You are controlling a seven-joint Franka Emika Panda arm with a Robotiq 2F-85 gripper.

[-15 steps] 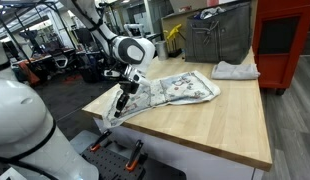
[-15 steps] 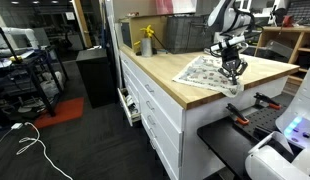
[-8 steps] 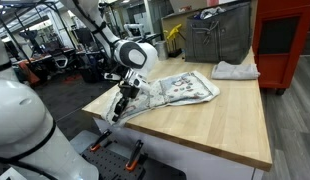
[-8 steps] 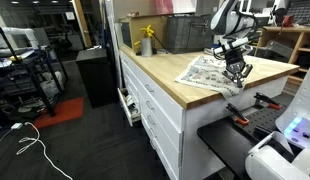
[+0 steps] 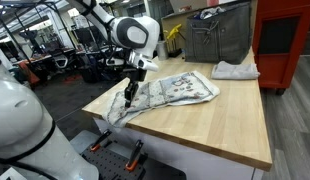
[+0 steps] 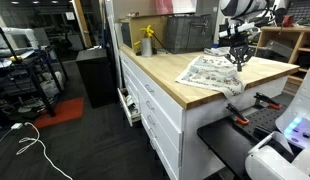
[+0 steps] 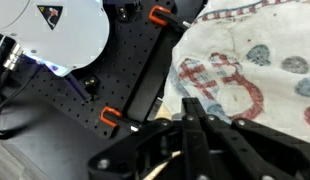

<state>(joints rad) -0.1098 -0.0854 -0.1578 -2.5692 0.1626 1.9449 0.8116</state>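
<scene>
Much of patterned cloth off-frame

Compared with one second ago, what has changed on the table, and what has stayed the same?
The hand rose from low at the table edge, staying shut but empty, clear of the cloth, whose near corner still hangs over the edge. The rest of the cloth, the table and the white rag at the back stayed as they were.

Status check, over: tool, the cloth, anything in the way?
Tool shut but empty above patterned cloth, one corner hanging over table edge. Rest of cloth lies on wooden table. White rag at far side, well apart; nothing blocking.
</scene>
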